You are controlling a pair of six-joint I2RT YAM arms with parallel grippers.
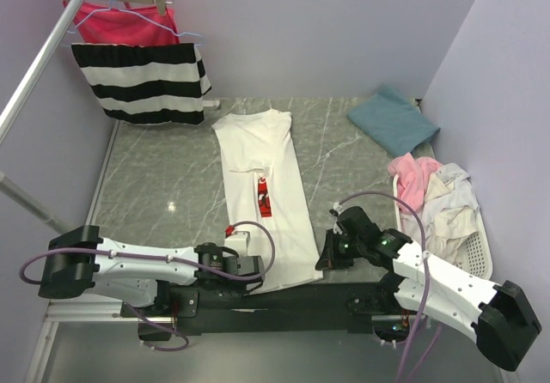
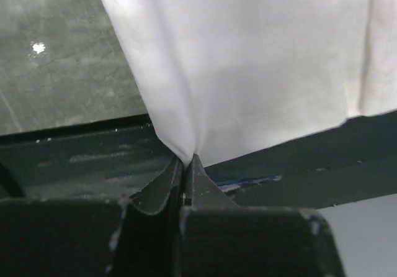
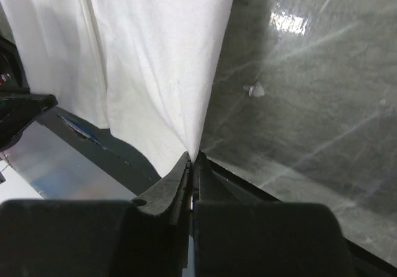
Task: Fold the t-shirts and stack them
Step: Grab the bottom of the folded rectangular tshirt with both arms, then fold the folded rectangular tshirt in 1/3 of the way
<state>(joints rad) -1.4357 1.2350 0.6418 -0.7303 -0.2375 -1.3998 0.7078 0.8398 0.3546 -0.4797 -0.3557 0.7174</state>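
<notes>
White t-shirt (image 1: 258, 160) is laid lengthwise down the middle of the grey marbled table (image 1: 155, 185), folded into a long strip, collar at the far end and hem at the near edge. Its red logo print (image 1: 265, 196) is seen face up near the middle. The near hem is drawn just past the table edge, over the dark bar in front of the arms.

At the far left corner, a black-and-white striped garment (image 1: 142, 82) and a red-pink garment (image 1: 125, 24) are hung on hangers over the table, clear of the shirt. A white basket (image 1: 483, 244) is set at the right edge; a pink t-shirt (image 1: 412, 177) and crumpled pale t-shirts (image 1: 451, 203) are heaped in it, and its near end is cut off by the right arm. A folded teal t-shirt (image 1: 394, 121) is placed at the far right corner, apart from the basket.

The left gripper (image 2: 188, 165) is pressed together on the hem's left corner, the cloth pinched between its jaws. The right gripper (image 3: 192, 162) is likewise clamped on the right corner. From above, both sets of fingertips are hard to make out.
</notes>
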